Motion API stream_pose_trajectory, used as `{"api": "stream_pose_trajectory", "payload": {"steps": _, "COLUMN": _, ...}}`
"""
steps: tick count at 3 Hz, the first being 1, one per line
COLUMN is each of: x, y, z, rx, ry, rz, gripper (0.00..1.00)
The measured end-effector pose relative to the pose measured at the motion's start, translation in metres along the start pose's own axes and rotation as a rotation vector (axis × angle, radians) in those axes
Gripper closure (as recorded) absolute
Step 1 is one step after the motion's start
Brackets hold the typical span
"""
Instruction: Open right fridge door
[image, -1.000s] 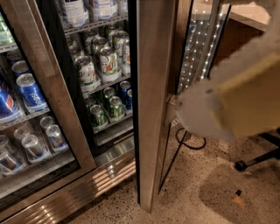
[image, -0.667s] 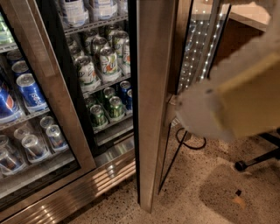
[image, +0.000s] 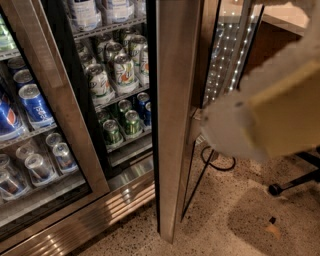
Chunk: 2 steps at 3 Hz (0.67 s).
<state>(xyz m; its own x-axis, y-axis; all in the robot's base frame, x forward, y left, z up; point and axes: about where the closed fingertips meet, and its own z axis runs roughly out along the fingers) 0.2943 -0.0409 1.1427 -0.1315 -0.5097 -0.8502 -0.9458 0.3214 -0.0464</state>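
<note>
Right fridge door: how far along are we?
Mostly done: the right fridge door stands swung well out from the cabinet, its steel frame edge-on to the camera, leaving the can shelves uncovered. In hand: the hand sits close by the door's far side at mid-height. Left: perhaps a wider swing, then backing off.

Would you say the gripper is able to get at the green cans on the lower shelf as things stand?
Probably not directly: the gripper is at the far side of the open right fridge door, whose steel frame stands between it and the green cans.
</note>
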Motion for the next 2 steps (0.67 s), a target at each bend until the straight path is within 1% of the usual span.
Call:
{"api": "stream_pose_trajectory", "payload": {"steps": 1, "x": 0.0000, "y": 0.0000, "z": 0.0000, "rx": 0.000, "ry": 0.000, "rz": 0.000, "gripper": 0.00}}
{"api": "stream_pose_trajectory", "payload": {"steps": 2, "x": 0.0000, "y": 0.0000, "z": 0.0000, "rx": 0.000, "ry": 0.000, "rz": 0.000, "gripper": 0.17}}
